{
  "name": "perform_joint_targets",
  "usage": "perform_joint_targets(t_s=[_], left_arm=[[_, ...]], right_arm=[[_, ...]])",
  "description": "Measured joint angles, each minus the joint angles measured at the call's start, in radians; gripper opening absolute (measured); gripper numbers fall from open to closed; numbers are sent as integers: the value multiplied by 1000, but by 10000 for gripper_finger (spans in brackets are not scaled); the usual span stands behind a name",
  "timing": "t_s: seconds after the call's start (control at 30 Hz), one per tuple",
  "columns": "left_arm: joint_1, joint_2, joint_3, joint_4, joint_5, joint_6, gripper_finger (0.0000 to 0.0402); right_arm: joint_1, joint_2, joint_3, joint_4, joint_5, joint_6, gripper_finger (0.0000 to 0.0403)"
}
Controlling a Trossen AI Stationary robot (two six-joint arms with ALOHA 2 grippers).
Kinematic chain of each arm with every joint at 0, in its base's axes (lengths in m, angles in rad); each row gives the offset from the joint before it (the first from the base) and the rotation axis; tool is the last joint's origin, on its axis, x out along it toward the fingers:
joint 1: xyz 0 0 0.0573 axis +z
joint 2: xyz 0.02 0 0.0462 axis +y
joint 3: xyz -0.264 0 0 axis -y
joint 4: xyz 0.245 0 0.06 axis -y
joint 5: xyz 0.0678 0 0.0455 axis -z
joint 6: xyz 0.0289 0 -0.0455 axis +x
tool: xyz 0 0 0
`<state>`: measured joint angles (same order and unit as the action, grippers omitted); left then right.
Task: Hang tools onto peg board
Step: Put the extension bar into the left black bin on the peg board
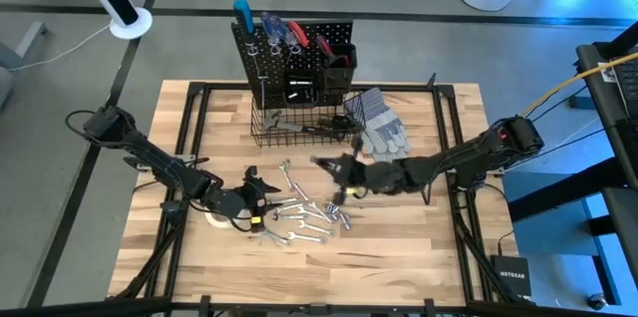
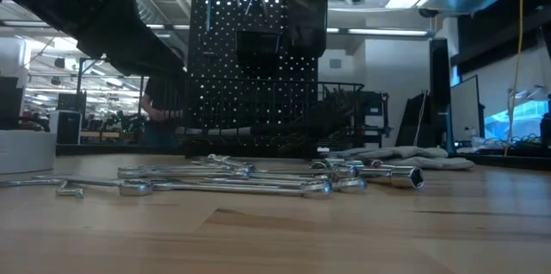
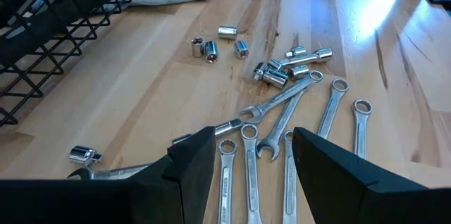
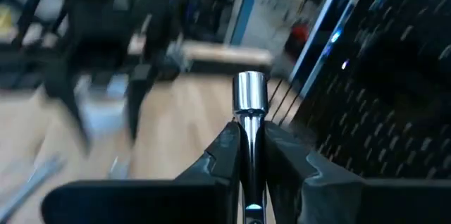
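Observation:
The peg board (image 1: 294, 48) stands upright at the table's far side, with red- and blue-handled tools on it and a wire basket (image 1: 299, 123) at its base. Silver wrenches (image 1: 304, 215) and sockets (image 3: 211, 46) lie loose on the wooden table (image 1: 419, 247). My left gripper (image 3: 254, 160) hovers open just above the near ends of the wrenches. My right gripper (image 4: 248, 136) is raised over the middle of the table (image 1: 334, 167), shut on a slim silver tool with a socket-like head (image 4: 250, 91). My right gripper pinches the silver tool's thin shaft (image 4: 249, 122) between its two fingers, just behind the socket-like head, which sticks out past the fingertips. The fingers reach in almost level from the table's right side and lie along the shaft. The tool is lifted clear of the table.
Grey work gloves (image 1: 379, 123) lie right of the basket. A white tape roll (image 1: 214, 219) sits under my left arm. A black box bin (image 1: 339, 63) hangs on the board. Bare wood lies along the near edge and at the right.

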<state>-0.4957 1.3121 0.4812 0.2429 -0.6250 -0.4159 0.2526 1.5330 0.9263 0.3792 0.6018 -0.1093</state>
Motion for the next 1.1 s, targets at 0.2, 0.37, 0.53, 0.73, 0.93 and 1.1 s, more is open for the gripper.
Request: perform_joint_targets(t_s=[0.2, 0.37, 0.53, 0.73, 0.93, 1.1], left_arm=[[0, 0, 0, 0, 0, 3, 182], [0, 0, 0, 0, 0, 3, 182], [0, 0, 0, 1, 0, 3, 182], [0, 0, 0, 1, 0, 2, 182], [0, 0, 0, 1, 0, -3, 182], [0, 0, 0, 1, 0, -4, 182]], right_arm=[[-86, 94, 170, 46, -19, -106, 48], [-176, 185, 323, 43, -26, -161, 58], [-268, 246, 435, 47, -34, -176, 62], [-353, 287, 458, 30, -12, -152, 63], [-399, 293, 453, -62, -15, -75, 64], [-408, 293, 453, -74, -17, -44, 64]])
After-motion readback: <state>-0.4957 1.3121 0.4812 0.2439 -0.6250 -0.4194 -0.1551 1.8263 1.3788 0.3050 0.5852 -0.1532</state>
